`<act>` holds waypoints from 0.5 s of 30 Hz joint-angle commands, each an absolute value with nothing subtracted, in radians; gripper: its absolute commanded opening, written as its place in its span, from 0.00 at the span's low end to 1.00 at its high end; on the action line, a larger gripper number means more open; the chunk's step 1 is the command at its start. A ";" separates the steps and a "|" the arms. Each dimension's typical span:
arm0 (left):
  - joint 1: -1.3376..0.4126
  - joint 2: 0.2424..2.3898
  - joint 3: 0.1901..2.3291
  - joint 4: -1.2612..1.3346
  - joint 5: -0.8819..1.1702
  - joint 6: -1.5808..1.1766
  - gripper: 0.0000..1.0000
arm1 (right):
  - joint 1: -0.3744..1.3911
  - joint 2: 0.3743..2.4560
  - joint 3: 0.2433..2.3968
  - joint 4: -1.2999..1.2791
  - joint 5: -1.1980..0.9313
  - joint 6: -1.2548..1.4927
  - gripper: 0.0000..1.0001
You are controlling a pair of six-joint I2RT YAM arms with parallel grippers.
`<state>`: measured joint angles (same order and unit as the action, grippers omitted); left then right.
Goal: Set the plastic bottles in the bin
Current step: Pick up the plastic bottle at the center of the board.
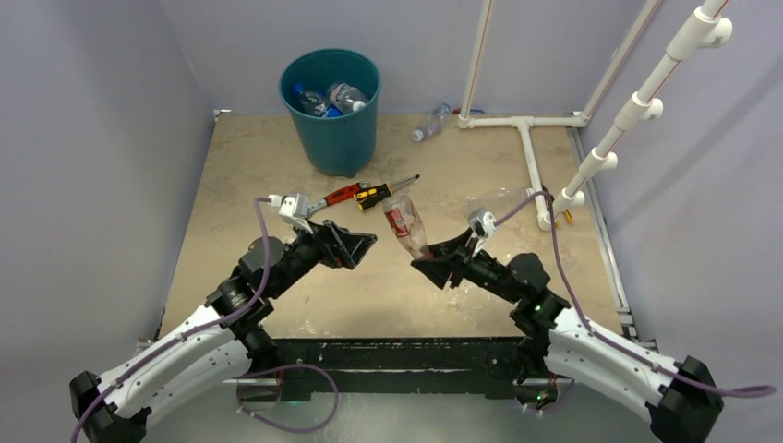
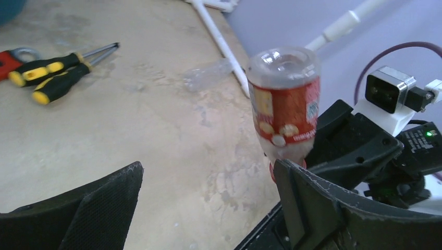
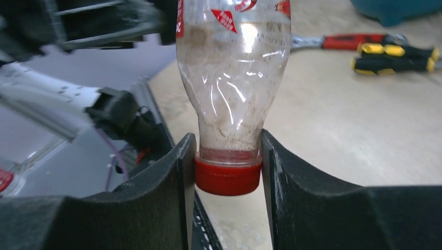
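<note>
My right gripper [image 1: 427, 261] [image 3: 228, 156] is shut on the red cap and neck of a clear plastic bottle with a red label [image 1: 403, 221] [image 3: 232, 78] [image 2: 284, 104], held cap down above the table. Just left of it, my left gripper [image 1: 365, 245] [image 2: 207, 172] stands open with nothing between its fingers; its right finger is close in front of the bottle's cap. The teal bin [image 1: 332, 134] stands at the back with blue-labelled bottles [image 1: 331, 97] inside. Another bottle [image 1: 431, 122] lies at the back wall. A clear one [image 1: 494, 198] [image 2: 208, 76] lies by the white pipe.
A red-handled wrench [image 1: 337, 196] [image 3: 344, 40] and a yellow-black screwdriver [image 1: 386, 193] [image 2: 52, 78] lie in front of the bin. A white pipe frame [image 1: 531, 157] runs along the back right of the table. Grey walls close in the left, back and right.
</note>
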<state>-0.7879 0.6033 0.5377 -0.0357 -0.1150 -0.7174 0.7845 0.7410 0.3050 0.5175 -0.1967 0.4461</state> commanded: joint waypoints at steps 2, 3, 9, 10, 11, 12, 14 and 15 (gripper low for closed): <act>-0.792 0.708 0.572 0.289 0.100 -0.701 0.97 | 0.789 0.589 0.263 0.492 -0.433 0.421 0.06; -0.792 0.728 0.572 0.323 0.129 -0.713 0.98 | 0.789 0.570 0.261 0.477 -0.441 0.418 0.05; -0.793 0.797 0.568 0.483 0.241 -0.782 0.99 | 0.788 0.520 0.257 0.439 -0.439 0.415 0.00; -0.792 0.796 0.573 0.491 0.248 -0.780 0.99 | 0.788 0.523 0.260 0.438 -0.442 0.413 0.00; -0.792 0.792 0.580 0.490 0.252 -0.773 0.99 | 0.789 0.528 0.263 0.435 -0.443 0.413 0.00; -0.793 0.784 0.595 0.470 0.251 -0.758 0.99 | 0.789 0.532 0.269 0.424 -0.439 0.411 0.00; -0.793 0.759 0.632 0.401 0.232 -0.711 0.99 | 0.788 0.541 0.279 0.405 -0.437 0.405 0.00; -0.792 0.745 0.648 0.370 0.218 -0.687 0.99 | 0.788 0.541 0.282 0.397 -0.436 0.405 0.00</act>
